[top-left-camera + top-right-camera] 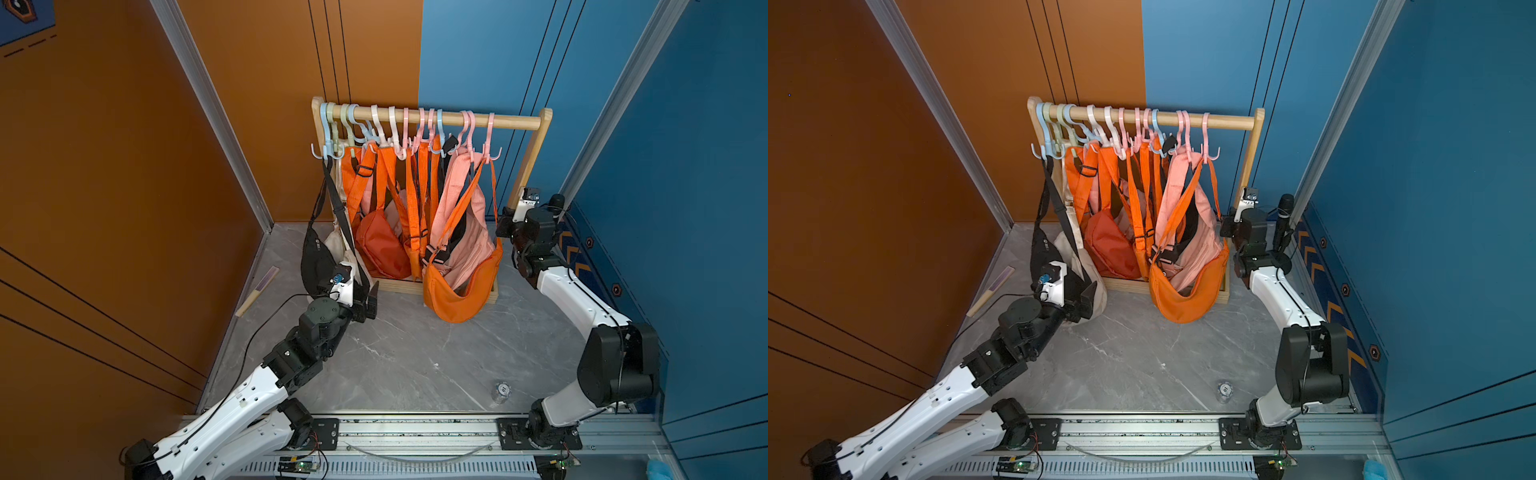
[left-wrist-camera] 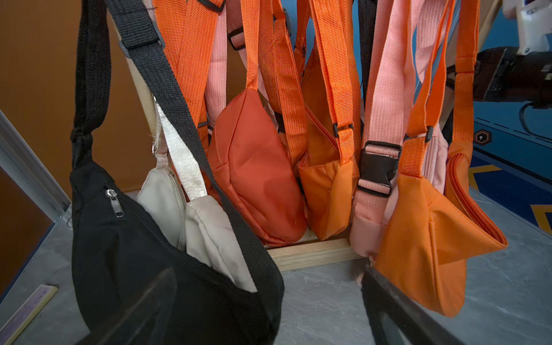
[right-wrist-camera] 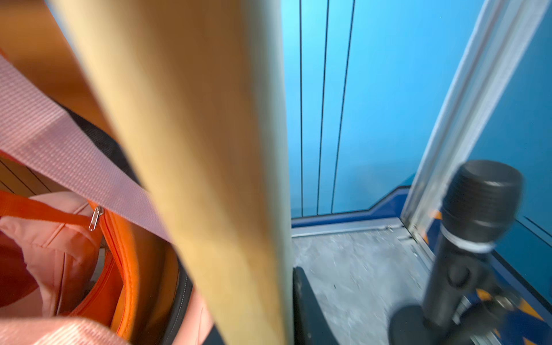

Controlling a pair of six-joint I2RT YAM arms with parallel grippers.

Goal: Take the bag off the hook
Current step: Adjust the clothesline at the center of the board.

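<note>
Black bag [image 1: 318, 257] hangs by its strap from the end blue hook [image 1: 323, 133]; my left tool [image 1: 368, 297] sits close by it, jaws wide apart, ready to grasp. My right tool [image 1: 508, 220] straddles the rack post [image 3: 194, 149], probably to steady it; whether it is clamped, I cannot tell.

On my feed: matt woven-cloth bags [image 2: 254, 167], webbing straps [image 2: 385, 89], bare-wood rack [image 1: 511, 121], glossy plastic hooks [image 1: 490, 133], smooth stone-look bench [image 1: 415, 353].

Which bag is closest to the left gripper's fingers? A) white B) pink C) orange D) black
D: in the left wrist view the black bag hangs right at the open left gripper, with the white bag behind it.
</note>
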